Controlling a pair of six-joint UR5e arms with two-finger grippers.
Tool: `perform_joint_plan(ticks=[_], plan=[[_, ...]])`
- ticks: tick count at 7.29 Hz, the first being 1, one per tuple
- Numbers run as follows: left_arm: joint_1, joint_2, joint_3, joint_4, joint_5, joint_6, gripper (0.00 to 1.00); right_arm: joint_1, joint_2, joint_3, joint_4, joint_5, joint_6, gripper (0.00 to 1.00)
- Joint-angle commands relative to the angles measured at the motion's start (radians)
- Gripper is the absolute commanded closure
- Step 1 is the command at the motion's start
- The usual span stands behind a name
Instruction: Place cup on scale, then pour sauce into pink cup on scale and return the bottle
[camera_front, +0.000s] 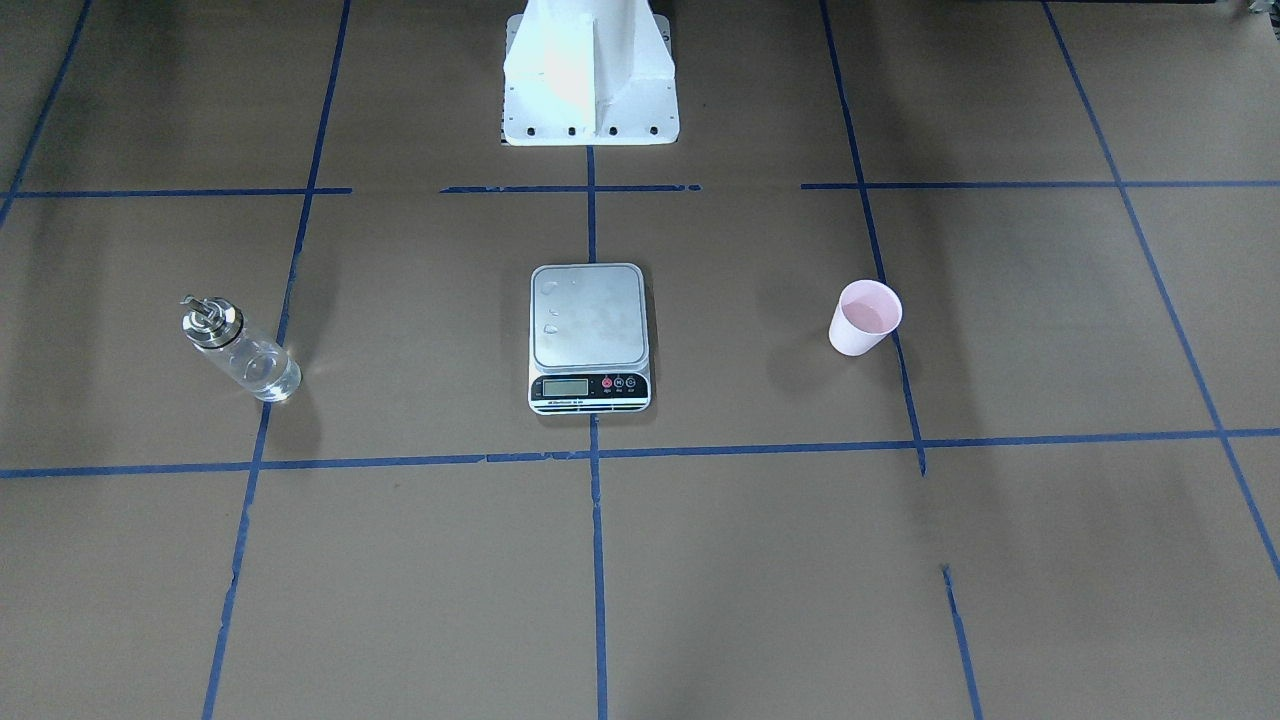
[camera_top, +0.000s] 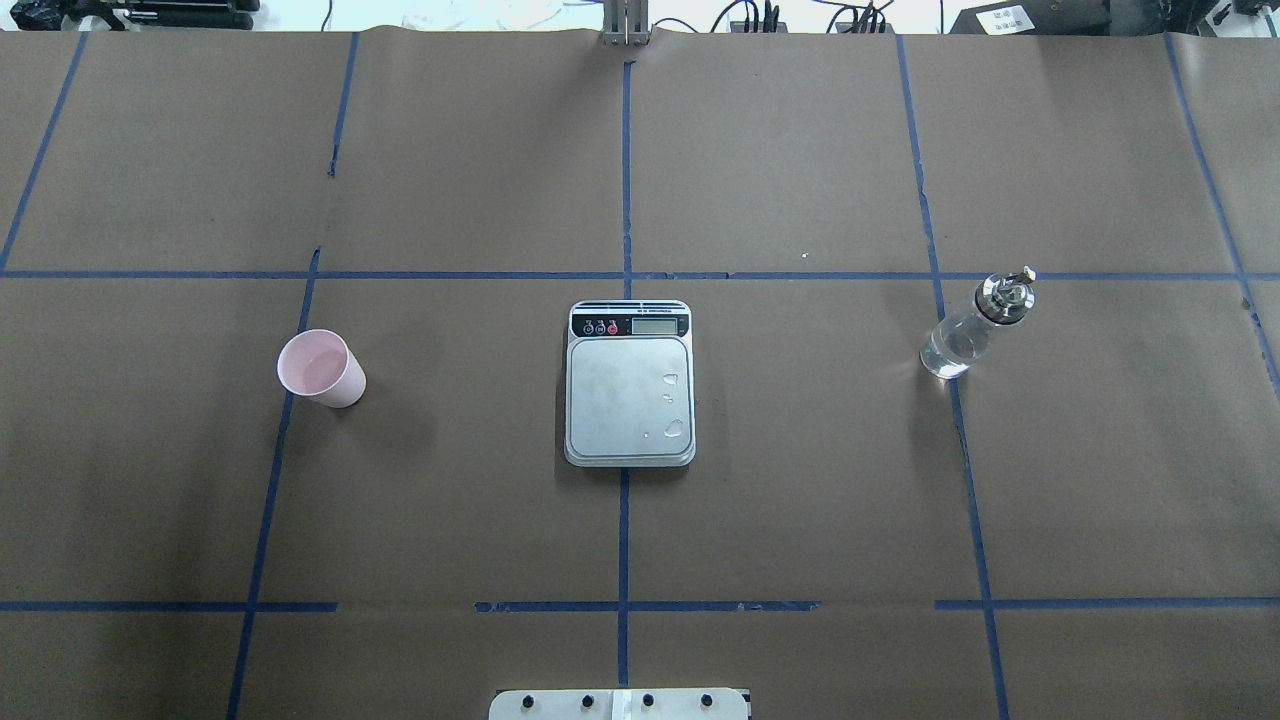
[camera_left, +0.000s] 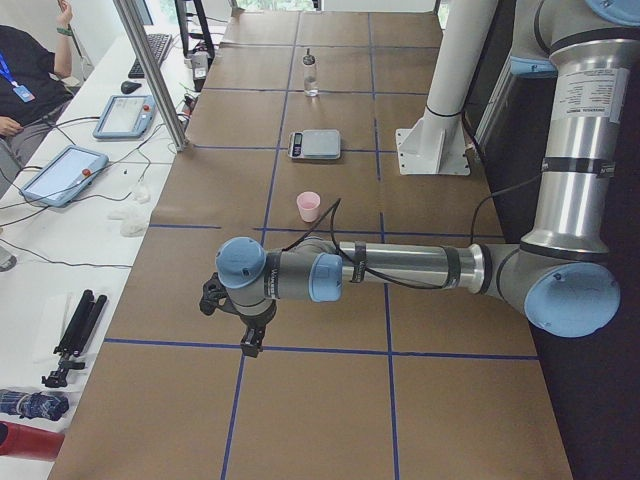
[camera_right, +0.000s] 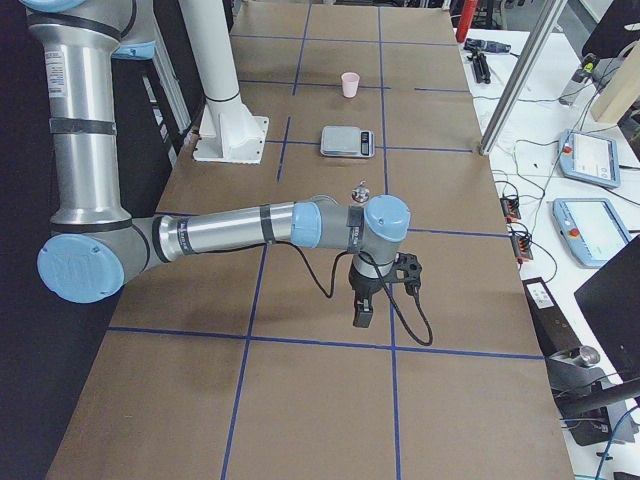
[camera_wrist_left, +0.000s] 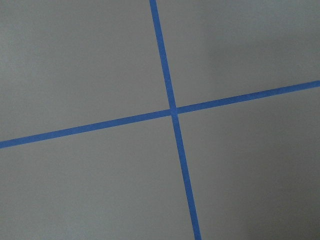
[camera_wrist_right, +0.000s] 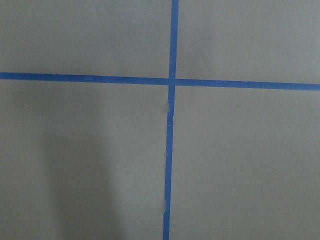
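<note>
The pale pink cup (camera_top: 322, 368) stands upright on the brown paper, well to the left of the scale (camera_top: 630, 385) in the overhead view. The scale's silver platform carries only a few water drops (camera_top: 675, 428). The clear bottle (camera_top: 975, 328) with its silver cap stands upright to the scale's right, with clear sauce in it. My left gripper (camera_left: 252, 335) hangs above the table's near end in the exterior left view, far from the cup (camera_left: 309, 206). My right gripper (camera_right: 362, 310) hangs short of the bottle (camera_right: 362, 190). I cannot tell whether either is open or shut.
The white robot pedestal (camera_front: 590, 75) stands behind the scale (camera_front: 590, 335). Blue tape lines cross the paper. Beside the table run a metal post (camera_left: 150, 70), tablets (camera_right: 590, 155) on a side bench and a seated person (camera_left: 25, 80).
</note>
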Motion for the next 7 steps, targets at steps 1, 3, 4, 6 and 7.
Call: perform_joint_plan(ticks=[1, 3, 4, 6, 7], plan=[[0.002, 0.003, -0.036, -0.003, 0.000, 0.001, 0.00, -0.007, 0.001, 0.007, 0.002, 0.001, 0.001, 0.00], [0.002, 0.005, -0.039, -0.009, 0.001, -0.002, 0.00, -0.007, -0.002, 0.056, 0.000, 0.000, 0.000, 0.00], [0.004, 0.005, -0.059, -0.030, 0.000, -0.002, 0.00, -0.010, -0.001, 0.073, 0.000, 0.001, 0.000, 0.00], [0.005, 0.003, -0.059, -0.123, 0.001, -0.002, 0.00, -0.034, 0.008, 0.087, 0.003, 0.000, 0.009, 0.00], [0.005, 0.003, -0.055, -0.200, 0.001, -0.004, 0.00, -0.050, 0.045, 0.089, 0.028, -0.002, 0.015, 0.00]])
